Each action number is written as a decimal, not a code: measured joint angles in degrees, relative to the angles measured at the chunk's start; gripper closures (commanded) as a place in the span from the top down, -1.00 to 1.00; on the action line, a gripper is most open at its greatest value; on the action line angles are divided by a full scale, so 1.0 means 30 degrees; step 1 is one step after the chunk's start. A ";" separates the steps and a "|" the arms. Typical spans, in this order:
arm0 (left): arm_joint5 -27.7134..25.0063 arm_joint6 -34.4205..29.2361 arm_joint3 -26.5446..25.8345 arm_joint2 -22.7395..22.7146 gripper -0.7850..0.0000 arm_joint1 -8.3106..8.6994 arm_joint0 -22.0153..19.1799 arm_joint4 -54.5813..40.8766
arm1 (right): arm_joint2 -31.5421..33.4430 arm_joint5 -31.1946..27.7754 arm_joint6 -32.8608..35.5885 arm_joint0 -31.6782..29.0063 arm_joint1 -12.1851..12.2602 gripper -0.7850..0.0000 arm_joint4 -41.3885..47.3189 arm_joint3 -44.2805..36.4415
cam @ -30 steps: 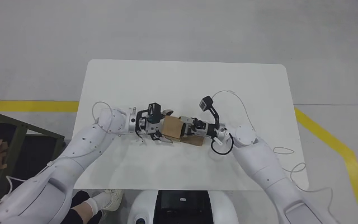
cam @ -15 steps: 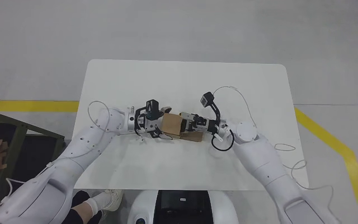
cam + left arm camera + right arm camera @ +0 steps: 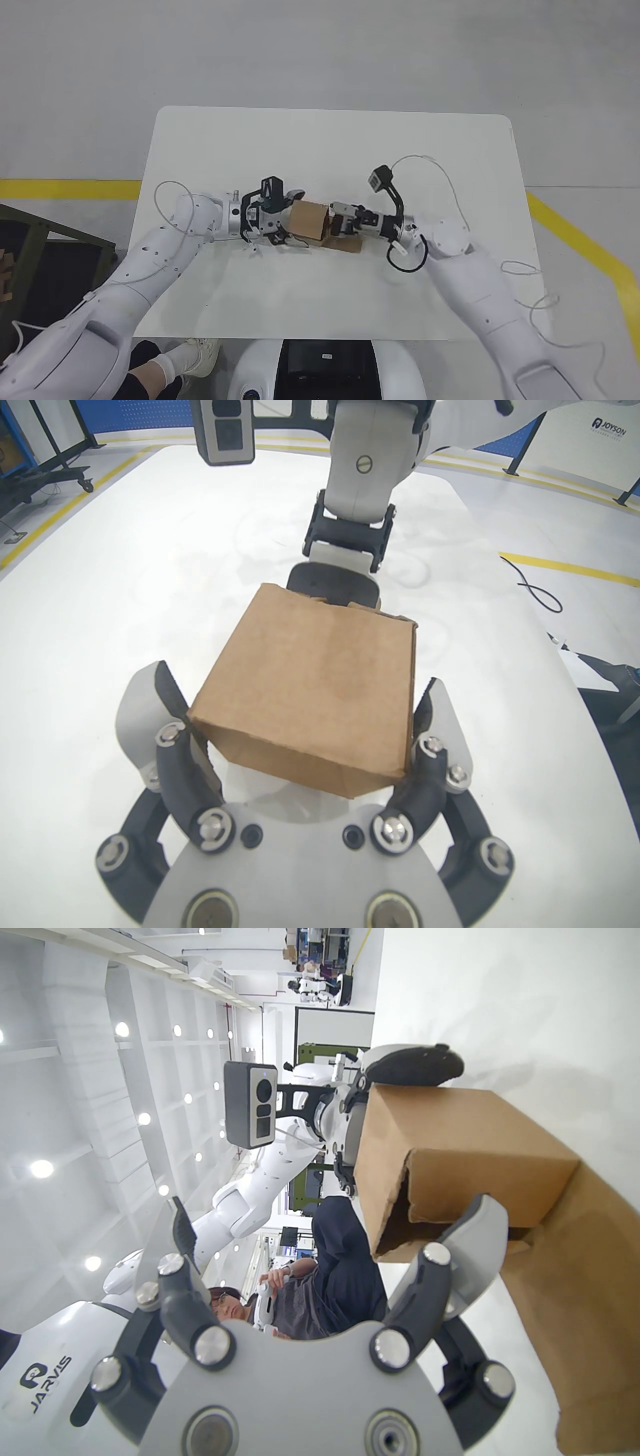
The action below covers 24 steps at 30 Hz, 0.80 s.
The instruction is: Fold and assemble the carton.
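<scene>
Bright ceiling lamps [image 3: 41,1168] light the white table [image 3: 450,150] evenly, casting soft shadows.

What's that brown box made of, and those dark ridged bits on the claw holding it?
The carton looks like plain brown cardboard: matte, with creased folds and raw, slightly frayed cut edges. The pads on the left gripper look like black rubber or soft plastic, judging by their dull toothed faces; which, I cannot tell.

White table [image 3: 420,150] set on a grey floor [image 3: 300,50].
The floor is marked with yellow tape [image 3: 70,188]; round ceiling lamps [image 3: 122,1029] are seen overhead.
</scene>
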 measured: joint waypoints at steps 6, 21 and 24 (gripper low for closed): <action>-0.0038 -0.0153 -0.0029 -0.0175 1.00 -0.0021 0.0077 -0.0135 | 0.2441 0.1086 -0.0819 -0.1870 0.0913 1.00 -0.1655 -0.2243; -0.0145 -0.0351 -0.0075 -0.0473 1.00 -0.0059 0.0198 -0.0048 | 0.3408 0.3206 -0.0115 -0.3765 0.1542 1.00 -0.2814 -0.3348; -0.0186 -0.0397 -0.0071 -0.0529 1.00 -0.0064 0.0210 -0.0023 | 0.3012 0.2874 0.0234 -0.3564 0.1449 1.00 -0.2316 -0.2908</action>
